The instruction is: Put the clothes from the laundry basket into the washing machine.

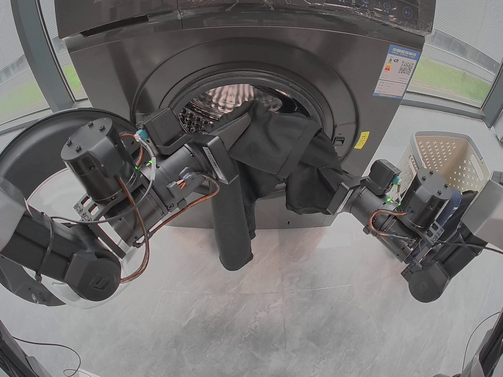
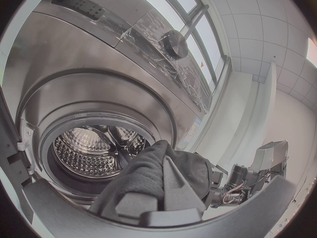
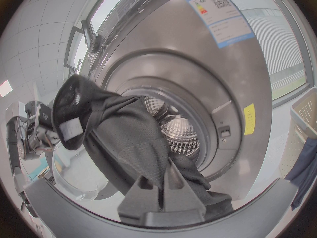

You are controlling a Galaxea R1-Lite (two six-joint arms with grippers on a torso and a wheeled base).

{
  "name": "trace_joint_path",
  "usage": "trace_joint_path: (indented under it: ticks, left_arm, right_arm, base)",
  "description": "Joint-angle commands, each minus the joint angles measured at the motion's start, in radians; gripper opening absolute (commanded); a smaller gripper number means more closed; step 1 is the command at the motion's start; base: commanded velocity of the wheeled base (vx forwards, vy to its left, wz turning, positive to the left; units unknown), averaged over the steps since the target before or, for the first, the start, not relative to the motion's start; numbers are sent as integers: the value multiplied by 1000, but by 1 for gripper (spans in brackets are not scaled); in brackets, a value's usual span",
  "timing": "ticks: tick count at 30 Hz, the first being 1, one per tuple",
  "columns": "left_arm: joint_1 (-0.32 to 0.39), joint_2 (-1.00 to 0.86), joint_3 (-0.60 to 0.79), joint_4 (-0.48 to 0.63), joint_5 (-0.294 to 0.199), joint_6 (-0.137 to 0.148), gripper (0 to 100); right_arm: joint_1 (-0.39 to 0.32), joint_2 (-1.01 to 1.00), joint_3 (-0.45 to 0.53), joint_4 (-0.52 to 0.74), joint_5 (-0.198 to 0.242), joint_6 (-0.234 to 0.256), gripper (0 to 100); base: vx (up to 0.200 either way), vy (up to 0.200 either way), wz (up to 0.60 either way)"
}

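Clothes being loaded come down to one black garment (image 1: 283, 147), stretched across the drum mouth (image 1: 220, 100) of the washer (image 1: 262, 53); its upper edge is held up in front of the mouth and the rest sags below the mouth. The left hand (image 1: 237, 128) pinches it at the mouth's left side, and the right hand (image 1: 329, 193) is buried in cloth at the mouth's right side. The basket (image 1: 456, 158) stands well right of the mouth with blue cloth (image 1: 457, 201) in it. From the left wrist, the left hand (image 2: 164, 162) is clamped on the garment (image 2: 145, 176) just before the mouth (image 2: 89, 149). From the right wrist, the right hand (image 3: 165, 171) is likewise closed on the garment (image 3: 132, 133), which hangs outside the mouth (image 3: 180, 129). I judge the feeding step has not begun. Next, both hands should push the bunch past the lip, then let go inside.
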Motion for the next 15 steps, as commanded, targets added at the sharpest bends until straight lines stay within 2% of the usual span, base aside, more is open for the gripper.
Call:
trace_joint_path:
  ticks: [1,6,9,15]
  left_arm:
    - [-6,-4,25,-9,1,0,0]
    - [-6,-4,40,-21,1,-1,0]
    - [-7,-4,49,-23,1,-1,0]
    - [-7,-3,68,-26,1,-1,0]
  right_arm:
    - [-30,-54,4,0,-1,1,0]
    - [-56,-96,10,0,-7,6,0]
    - [-76,-108,9,0,-27,6,0]
    - [-110,-111,-3,0,-27,9,0]
  base:
    - [0,0,0]
    - [0,0,0]
    - [0,0,0]
    - [0,0,0]
